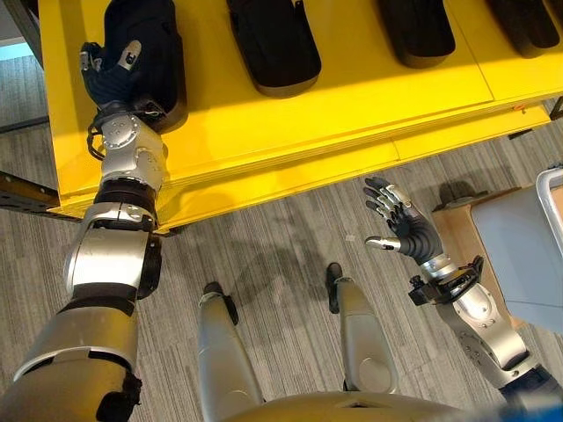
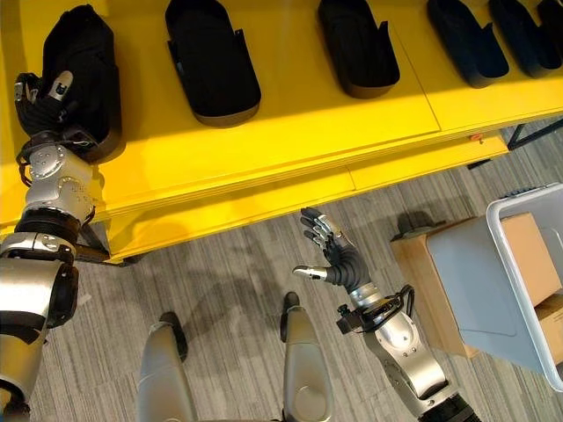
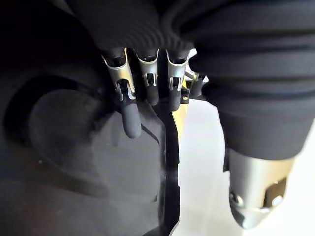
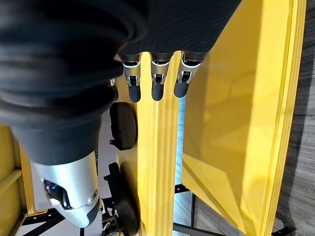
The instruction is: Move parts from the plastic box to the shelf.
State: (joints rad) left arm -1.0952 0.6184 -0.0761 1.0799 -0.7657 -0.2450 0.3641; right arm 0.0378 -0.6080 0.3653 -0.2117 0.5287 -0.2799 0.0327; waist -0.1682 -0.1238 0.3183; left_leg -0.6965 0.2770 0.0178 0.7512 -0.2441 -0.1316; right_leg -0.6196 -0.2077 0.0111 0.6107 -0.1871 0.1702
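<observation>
Left robot hand rested on black part at left end of yellow shelf; curl of fingers round it hard to tell. Long axis ran front to back. Right robot hand hung released, holding nothing, above floor. Grey plastic box seen more fully from right eye; contents hidden.

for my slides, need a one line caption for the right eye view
Left hand rests on a black part on the yellow shelf; right hand open above the floor.
</observation>
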